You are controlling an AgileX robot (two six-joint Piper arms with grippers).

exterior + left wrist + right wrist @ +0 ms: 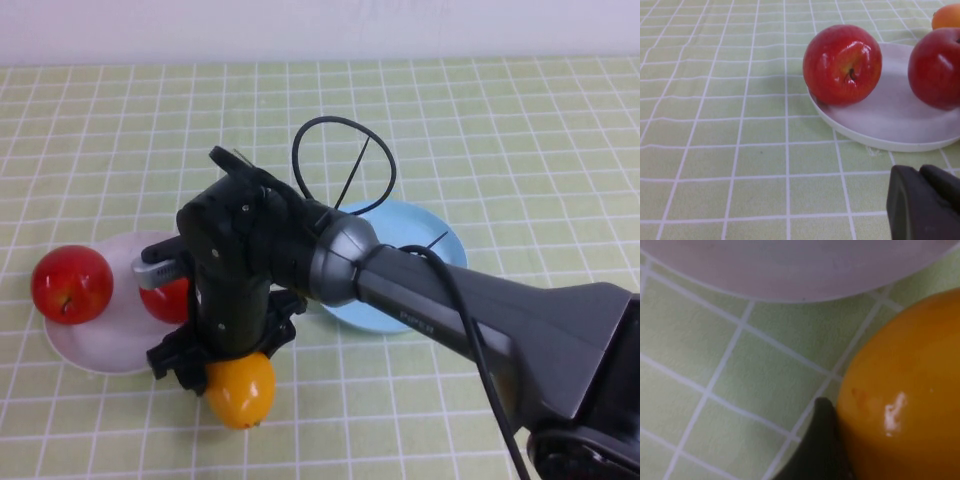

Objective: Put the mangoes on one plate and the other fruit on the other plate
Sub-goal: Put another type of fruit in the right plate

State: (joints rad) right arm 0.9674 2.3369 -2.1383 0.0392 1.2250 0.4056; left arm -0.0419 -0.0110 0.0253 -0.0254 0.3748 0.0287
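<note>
My right gripper reaches across to the left and is shut on an orange mango just in front of the white plate. In the right wrist view one dark finger presses the mango, with the white plate's rim beyond. Two red apples sit on the white plate, the second partly behind the arm. The light blue plate lies beneath the arm, mostly covered. The second mango is hidden. My left gripper stays shut on nothing near the white plate.
A green checked cloth covers the whole table. The right arm's black cable loop arches above the blue plate. The left wrist view shows both apples and a bit of the mango.
</note>
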